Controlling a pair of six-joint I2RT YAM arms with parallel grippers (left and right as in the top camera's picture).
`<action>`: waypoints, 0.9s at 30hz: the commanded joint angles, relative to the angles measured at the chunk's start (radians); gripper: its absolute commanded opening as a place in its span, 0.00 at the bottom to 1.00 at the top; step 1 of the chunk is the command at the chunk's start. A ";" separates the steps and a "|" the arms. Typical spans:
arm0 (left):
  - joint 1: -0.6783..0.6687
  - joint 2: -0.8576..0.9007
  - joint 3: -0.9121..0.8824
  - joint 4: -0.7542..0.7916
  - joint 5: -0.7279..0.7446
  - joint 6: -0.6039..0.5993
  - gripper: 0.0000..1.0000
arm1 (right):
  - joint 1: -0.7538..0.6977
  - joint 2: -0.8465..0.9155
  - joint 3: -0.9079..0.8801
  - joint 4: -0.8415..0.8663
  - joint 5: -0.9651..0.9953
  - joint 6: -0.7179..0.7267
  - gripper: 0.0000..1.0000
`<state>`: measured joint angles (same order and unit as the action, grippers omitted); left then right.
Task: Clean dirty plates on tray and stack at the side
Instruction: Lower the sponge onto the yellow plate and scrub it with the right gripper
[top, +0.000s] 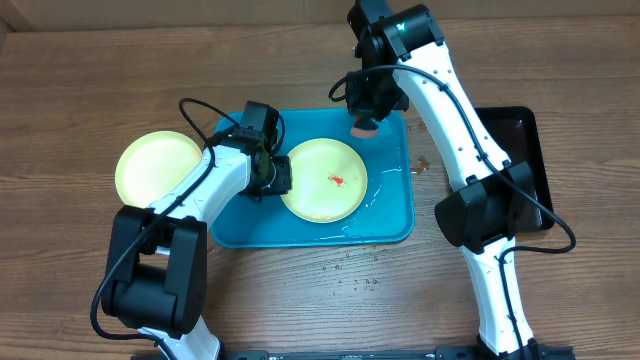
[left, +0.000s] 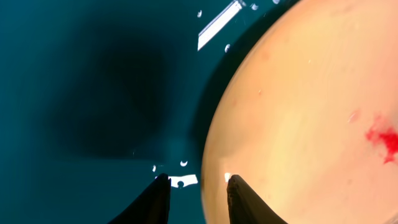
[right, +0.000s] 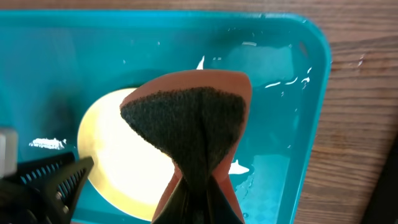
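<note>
A pale yellow plate (top: 318, 165) with a red smear (top: 337, 180) lies on the teal tray (top: 390, 225). My left gripper (top: 278, 176) sits at its left edge. In the left wrist view the left gripper (left: 198, 178) is open, one finger over the tray (left: 93, 93) and the other over the plate (left: 298, 93), the rim between them. My right gripper (top: 366, 118) hovers above the tray's back edge, shut on an orange sponge (top: 362, 129). The right wrist view shows the sponge (right: 186, 112), dark scouring side facing the camera, over the plate (right: 118, 155).
A second pale yellow plate (top: 158, 165) rests on the wooden table left of the tray. A narrow black tray (top: 520, 140) lies at the right, behind my right arm. Water glistens in the tray's right end (right: 273, 81) and droplets (top: 350, 270) dot the table in front.
</note>
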<state>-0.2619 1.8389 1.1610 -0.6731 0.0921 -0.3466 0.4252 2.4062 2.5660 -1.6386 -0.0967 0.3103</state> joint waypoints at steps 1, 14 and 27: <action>-0.006 0.010 -0.008 0.043 -0.006 -0.043 0.32 | -0.003 -0.022 -0.030 0.003 -0.051 -0.031 0.04; 0.034 0.061 -0.003 0.064 0.077 -0.026 0.04 | 0.030 -0.022 -0.033 0.001 -0.056 -0.049 0.04; 0.108 0.061 0.009 0.026 0.035 -0.023 0.04 | 0.090 -0.022 -0.075 0.021 -0.055 -0.066 0.04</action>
<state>-0.1844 1.8900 1.1610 -0.6289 0.1722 -0.3679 0.4824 2.4062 2.5210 -1.6367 -0.1455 0.2611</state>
